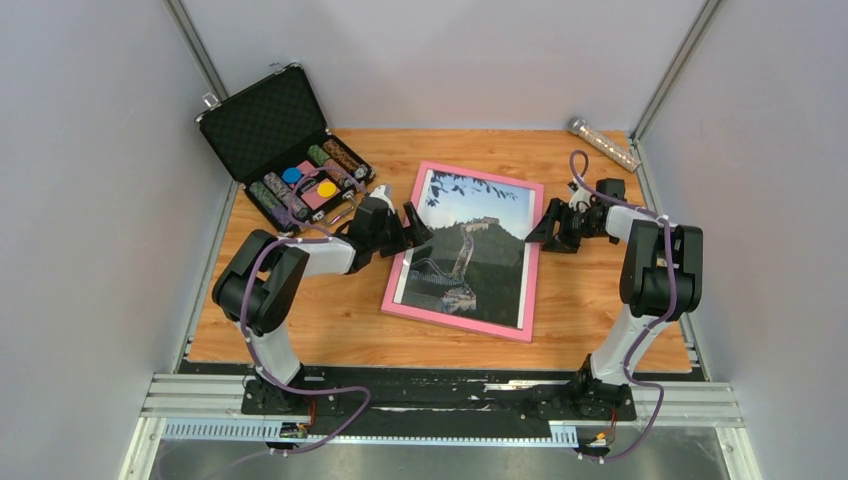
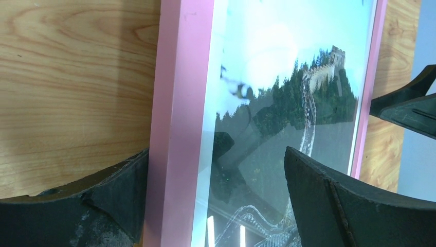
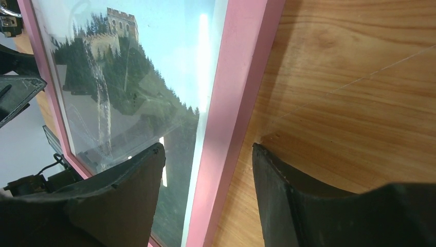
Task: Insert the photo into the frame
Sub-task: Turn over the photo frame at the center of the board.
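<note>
The pink frame [image 1: 455, 327] lies flat, front up, in the middle of the table. The Great Wall photo [image 1: 470, 245] shows inside it behind the clear pane. My left gripper [image 1: 412, 228] is at the frame's left rail [image 2: 177, 103] and stands wide open. One of its fingers is outside the rail and the other is over the pane above the photo [image 2: 288, 77]. My right gripper [image 1: 545, 228] is at the right rail [image 3: 236, 77], open, straddling it with gaps on both sides. One of its fingers is over the photo [image 3: 133, 67] and the other over bare wood.
An open black foam-lined case [image 1: 270, 125] holding rolls of chips [image 1: 310, 180] stands at the back left, close behind my left arm. A shiny tube [image 1: 603, 143] lies at the back right corner. Grey walls enclose the wooden table [image 1: 300, 330] on three sides.
</note>
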